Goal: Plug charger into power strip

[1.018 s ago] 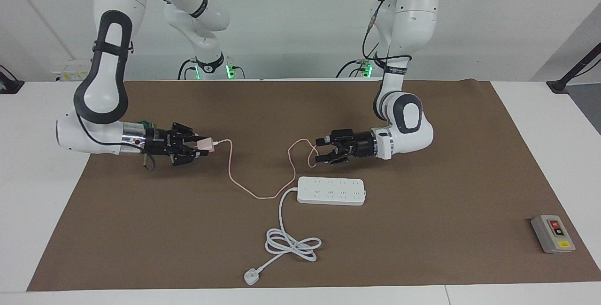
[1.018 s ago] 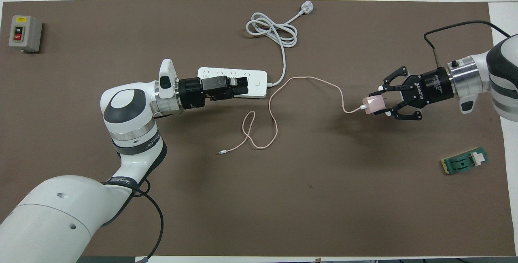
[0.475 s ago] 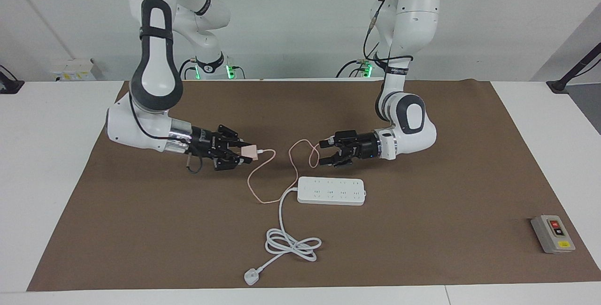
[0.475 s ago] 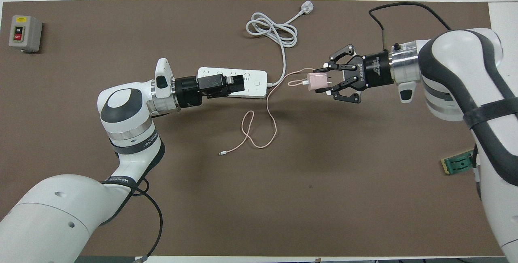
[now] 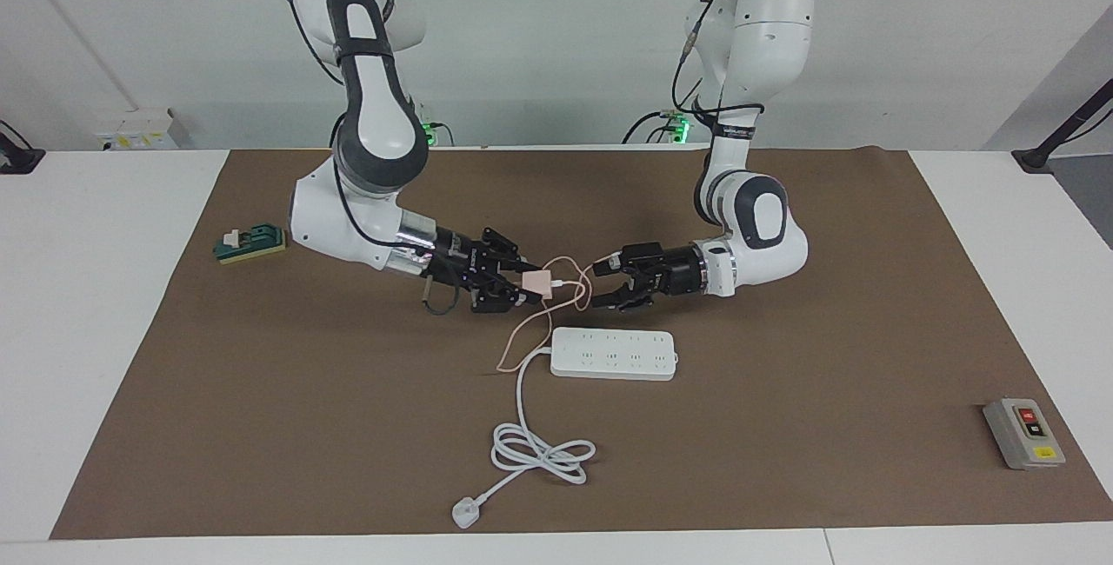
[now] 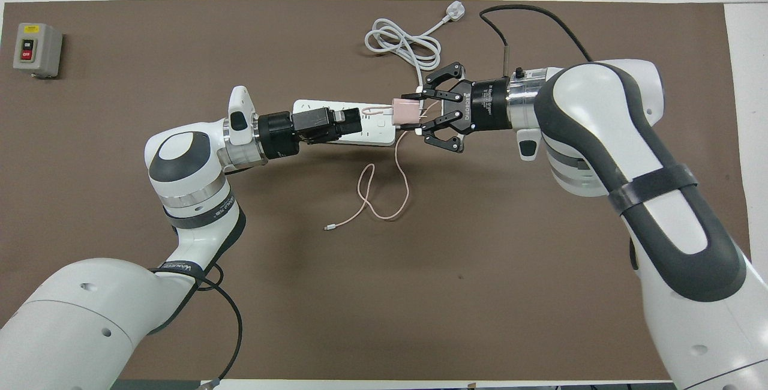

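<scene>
A pink charger is clamped in the right gripper, held in the air over the mat just short of the strip, likely so its prongs can be turned toward a socket. Its thin cable trails down onto the mat. The left gripper, spread wide and empty, hangs over the strip's robot-side edge, perhaps ready to steady it.
</scene>
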{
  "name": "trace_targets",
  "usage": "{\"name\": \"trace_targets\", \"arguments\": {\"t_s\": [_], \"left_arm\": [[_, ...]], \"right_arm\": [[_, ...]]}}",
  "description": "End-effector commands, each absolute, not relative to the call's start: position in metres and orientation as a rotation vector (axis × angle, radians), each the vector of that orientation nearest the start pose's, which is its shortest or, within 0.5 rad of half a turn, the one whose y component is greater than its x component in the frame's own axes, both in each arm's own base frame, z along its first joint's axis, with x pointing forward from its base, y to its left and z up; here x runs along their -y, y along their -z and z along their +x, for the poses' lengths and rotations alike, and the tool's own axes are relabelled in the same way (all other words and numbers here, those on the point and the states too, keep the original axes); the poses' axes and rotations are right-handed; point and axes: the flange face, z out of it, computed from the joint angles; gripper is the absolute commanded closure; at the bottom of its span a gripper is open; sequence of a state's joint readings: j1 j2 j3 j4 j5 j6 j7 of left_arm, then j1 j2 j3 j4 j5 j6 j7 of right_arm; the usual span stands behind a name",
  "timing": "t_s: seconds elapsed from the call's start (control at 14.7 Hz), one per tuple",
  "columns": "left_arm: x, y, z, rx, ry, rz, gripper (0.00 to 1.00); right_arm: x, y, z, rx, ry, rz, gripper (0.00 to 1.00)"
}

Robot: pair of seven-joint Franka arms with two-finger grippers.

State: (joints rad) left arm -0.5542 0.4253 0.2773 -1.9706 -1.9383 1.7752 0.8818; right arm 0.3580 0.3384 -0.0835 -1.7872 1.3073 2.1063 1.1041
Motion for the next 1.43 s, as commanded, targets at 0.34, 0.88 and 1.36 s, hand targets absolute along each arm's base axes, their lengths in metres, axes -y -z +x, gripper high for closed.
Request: {"name": "trace_targets", "arguments": {"t_s": [0.34,0.88,1.36], "left_arm": [[0.260,-0.300,0.574,-0.053,-0.161,1.577,0.00],[0.264,-0.293,0.572,-0.043,-0.168,1.577,0.00],[0.271,-0.292,0.571,-0.052,-0.179,1.594,0.00]], "right_arm": [[-0.256,-0.386,0.606,-1.572,-0.808,-1.511,1.00],[-0.276,-0.376,0.602,-1.596,-0.776,-1.489,1.00],[-0.285,-0.362,0.596,-1.605,-0.761,-1.490,1.00]]}}
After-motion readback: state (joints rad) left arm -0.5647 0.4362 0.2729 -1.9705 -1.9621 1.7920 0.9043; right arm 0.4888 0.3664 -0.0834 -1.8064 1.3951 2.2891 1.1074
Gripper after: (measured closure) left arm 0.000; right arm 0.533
